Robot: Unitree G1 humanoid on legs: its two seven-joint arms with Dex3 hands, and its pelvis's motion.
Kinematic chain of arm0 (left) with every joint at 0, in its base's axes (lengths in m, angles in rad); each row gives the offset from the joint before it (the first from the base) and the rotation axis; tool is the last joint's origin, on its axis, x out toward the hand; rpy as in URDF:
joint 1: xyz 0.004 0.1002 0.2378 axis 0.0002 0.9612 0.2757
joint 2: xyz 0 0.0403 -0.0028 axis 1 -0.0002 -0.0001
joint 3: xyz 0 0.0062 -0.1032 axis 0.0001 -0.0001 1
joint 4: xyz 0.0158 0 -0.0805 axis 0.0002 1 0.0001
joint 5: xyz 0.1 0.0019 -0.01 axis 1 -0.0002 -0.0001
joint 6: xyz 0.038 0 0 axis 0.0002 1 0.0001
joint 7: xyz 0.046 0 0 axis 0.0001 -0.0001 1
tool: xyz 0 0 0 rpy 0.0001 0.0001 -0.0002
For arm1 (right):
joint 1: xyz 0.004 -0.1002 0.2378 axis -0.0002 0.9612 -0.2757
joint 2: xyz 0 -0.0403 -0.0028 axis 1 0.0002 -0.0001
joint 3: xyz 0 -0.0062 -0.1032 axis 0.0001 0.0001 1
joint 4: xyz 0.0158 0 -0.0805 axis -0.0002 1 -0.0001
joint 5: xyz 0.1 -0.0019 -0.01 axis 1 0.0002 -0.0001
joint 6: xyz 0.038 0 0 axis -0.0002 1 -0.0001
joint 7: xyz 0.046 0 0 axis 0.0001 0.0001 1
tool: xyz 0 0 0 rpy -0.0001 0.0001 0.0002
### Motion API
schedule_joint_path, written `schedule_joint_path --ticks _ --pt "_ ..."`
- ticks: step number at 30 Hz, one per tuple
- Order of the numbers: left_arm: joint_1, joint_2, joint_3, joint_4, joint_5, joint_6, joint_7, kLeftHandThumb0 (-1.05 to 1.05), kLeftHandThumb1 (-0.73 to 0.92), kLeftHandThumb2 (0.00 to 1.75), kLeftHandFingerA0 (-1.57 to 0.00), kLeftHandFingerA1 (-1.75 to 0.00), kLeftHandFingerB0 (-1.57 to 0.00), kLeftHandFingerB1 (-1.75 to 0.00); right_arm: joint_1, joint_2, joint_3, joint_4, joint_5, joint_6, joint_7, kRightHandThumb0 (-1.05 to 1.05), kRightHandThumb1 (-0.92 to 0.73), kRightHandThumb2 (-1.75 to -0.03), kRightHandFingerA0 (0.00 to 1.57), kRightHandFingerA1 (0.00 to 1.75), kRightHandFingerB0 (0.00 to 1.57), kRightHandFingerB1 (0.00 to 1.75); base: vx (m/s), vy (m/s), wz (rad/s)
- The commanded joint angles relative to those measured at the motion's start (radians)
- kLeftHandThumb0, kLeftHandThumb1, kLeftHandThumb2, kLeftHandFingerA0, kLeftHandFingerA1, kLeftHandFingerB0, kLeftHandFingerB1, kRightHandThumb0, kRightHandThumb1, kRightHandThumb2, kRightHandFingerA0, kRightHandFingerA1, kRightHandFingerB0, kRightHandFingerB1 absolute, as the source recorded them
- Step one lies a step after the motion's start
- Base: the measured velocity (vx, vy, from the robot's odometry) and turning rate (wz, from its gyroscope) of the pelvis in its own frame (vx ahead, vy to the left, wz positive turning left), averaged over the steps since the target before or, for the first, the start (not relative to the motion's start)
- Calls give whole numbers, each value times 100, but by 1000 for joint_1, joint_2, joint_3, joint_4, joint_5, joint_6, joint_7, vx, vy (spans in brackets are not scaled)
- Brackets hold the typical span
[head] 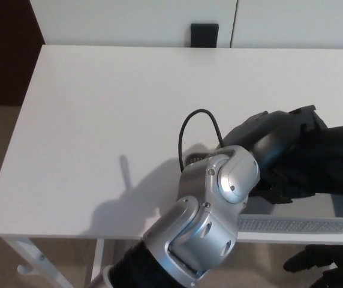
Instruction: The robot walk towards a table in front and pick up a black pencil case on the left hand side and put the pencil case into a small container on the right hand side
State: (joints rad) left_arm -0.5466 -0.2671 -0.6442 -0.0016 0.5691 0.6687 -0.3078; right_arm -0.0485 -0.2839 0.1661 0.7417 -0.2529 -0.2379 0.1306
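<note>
Plainly the coming move turns on how the soft black fabric pencil case [333, 159] sits over the small grey mesh container [291, 225]. The case is at the right middle of the frame, lifted off the white rectangular table [99, 120]. Its long axis runs roughly left to right and passes out of the right edge. The container lies directly below it in the picture, along the table's near edge at lower right, and its long side runs the same way. A release here would, I judge, need only a short lowering towards the bottom of the frame rather than any sideways travel.

The black left hand [261, 141] sits at the case's left end and looks closed around it, though black on black blurs the exact grip. Its silver jointed forearm [219, 204] rises from the bottom centre. The black right hand [324, 264] hangs at the lower right corner, below the table edge; whether it is open I cannot tell. The left hand is the one in contact.

Counted:
- One pencil case, one container and one table.
- Two hands.
- One thin black cable loop [186, 123] at centre.
- One small black rectangular block [204, 34] at the top centre.
</note>
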Motion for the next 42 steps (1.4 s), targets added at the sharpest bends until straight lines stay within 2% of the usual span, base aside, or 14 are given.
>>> schedule_joint_path --ticks 1,7,9,10,11,12,13,14,15,16,21,35,38,42 --pt "-5 -14 13 -15 -19 21 14 -17 73 80 -98 -131 -78 -99 -1 -17 -2 9 -5 6 0 -81 -32 -72 106 57 92 52 0 0 0" --pt "-2 -1 11 -38 -11 42 5 -18 75 78 -100 -128 -79 -101 -3 -16 0 12 -5 12 4 -83 -33 -73 106 57 93 51 0 0 0" --pt "-3 13 5 -41 -4 43 0 -20 76 76 -106 -118 -83 -81 -4 -13 0 20 -6 4 -1 -83 -33 -72 106 56 93 51 0 0 0" --pt "-5 20 0 -42 4 44 1 -27 72 62 -108 -83 -69 -49 -5 -13 0 22 -5 3 -1 -83 -32 -72 106 56 93 51 0 0 0" --pt "-7 27 -5 -43 13 44 2 -27 72 62 -108 -83 -69 -49 -5 -12 0 22 -5 4 -1 -83 -32 -72 106 56 93 51 0 0 0" --pt "-15 37 -18 -47 28 65 -9 -46 50 80 -90 -84 -39 -49 -7 -11 -1 27 -4 3 -2 -81 -31 -72 106 57 93 52 0 0 0" --pt "-46 69 -53 -44 56 100 -53 -58 58 58 -44 -48 -18 -28 -9 -10 -2 29 -2 5 -2 -81 -31 -72 106 57 93 52 0 0 0" --pt "-60 79 -68 -42 68 124 -70 -68 46 83 -9 -45 -1 -25 -10 -11 0 32 -5 1 -4 -82 -31 -72 106 57 93 52 0 0 0" --pt "-85 98 -94 -43 91 168 -91 -76 49 84 0 -19 0 -9 -17 -13 2 37 -9 -5 -5 -83 -32 -72 106 56 94 51 0 0 0" --pt "-92 108 -102 -46 93 180 -97 -83 52 84 0 -9 0 0 -20 -13 1 36 -8 -2 -5 -83 -32 -72 106 56 95 51 0 0 0" --pt "-124 159 -122 -42 77 211 -141 -88 54 89 0 -8 0 0 -24 -12 -4 24 -4 18 -4 -77 -29 -72 107 60 93 53 0 0 0" --pt "-120 188 -111 -73 49 216 -164 -89 55 89 0 -4 0 0 -20 -5 -4 -21 -10 76 -2 -77 -30 -72 105 58 90 52 0 0 0" --pt "-114 217 -94 -143 47 213 -182 -90 56 91 0 -4 0 0 -14 1 0 -25 -13 78 -5 -76 -29 -72 106 59 91 53 0 0 0" --pt "-109 293 -1 -453 41 216 -237 -90 56 91 0 -2 0 0 23 5 6 -38 -14 66 -8 -79 -31 -71 105 57 92 52 0 0 0"
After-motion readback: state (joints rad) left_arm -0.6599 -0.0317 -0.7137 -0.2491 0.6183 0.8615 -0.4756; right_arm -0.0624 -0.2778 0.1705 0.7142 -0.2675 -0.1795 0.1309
